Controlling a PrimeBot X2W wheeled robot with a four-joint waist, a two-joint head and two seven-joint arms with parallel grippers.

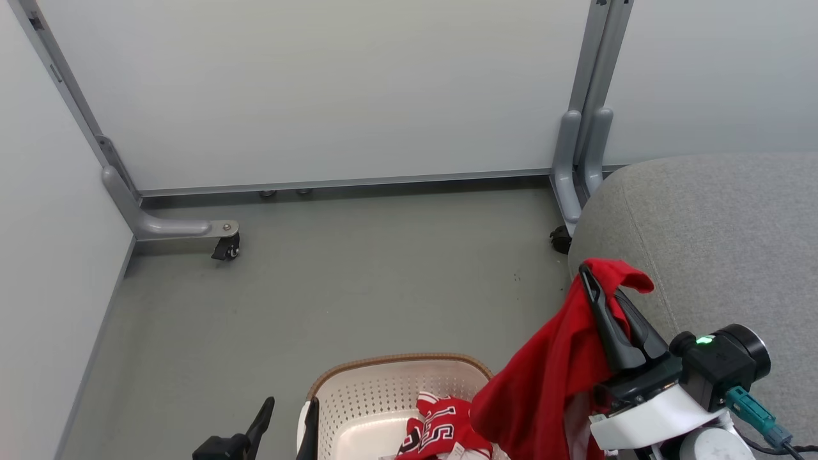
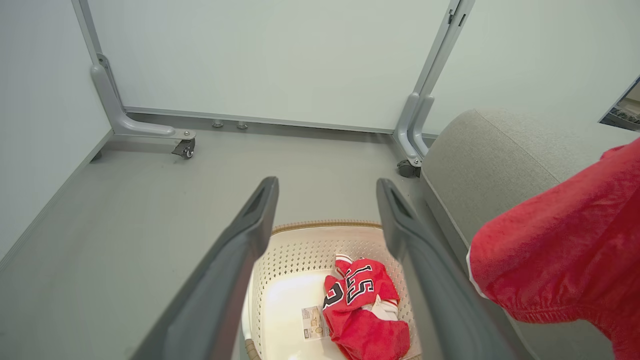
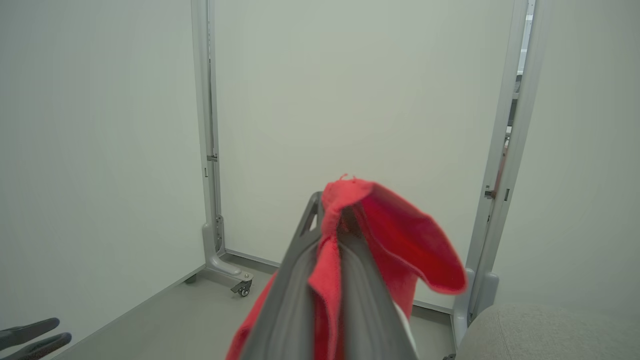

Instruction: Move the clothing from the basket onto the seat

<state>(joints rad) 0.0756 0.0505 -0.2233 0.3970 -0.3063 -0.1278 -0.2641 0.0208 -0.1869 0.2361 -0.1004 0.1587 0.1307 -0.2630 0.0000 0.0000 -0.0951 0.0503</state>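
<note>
My right gripper is shut on a red garment that hangs from its fingertips beside the basket, at the front edge of the grey seat. In the right wrist view the red cloth is pinched between the two fingers and flops over their tips. A second red garment with white lettering lies crumpled in the cream perforated basket, right of a label sticker. My left gripper hovers open above the basket, holding nothing; in the head view the left gripper sits at the basket's left rim.
Pale partition panels on grey wheeled frames close off the back and left, with a caster foot at the left and a post by the seat's far corner. Grey floor stretches between panels and basket.
</note>
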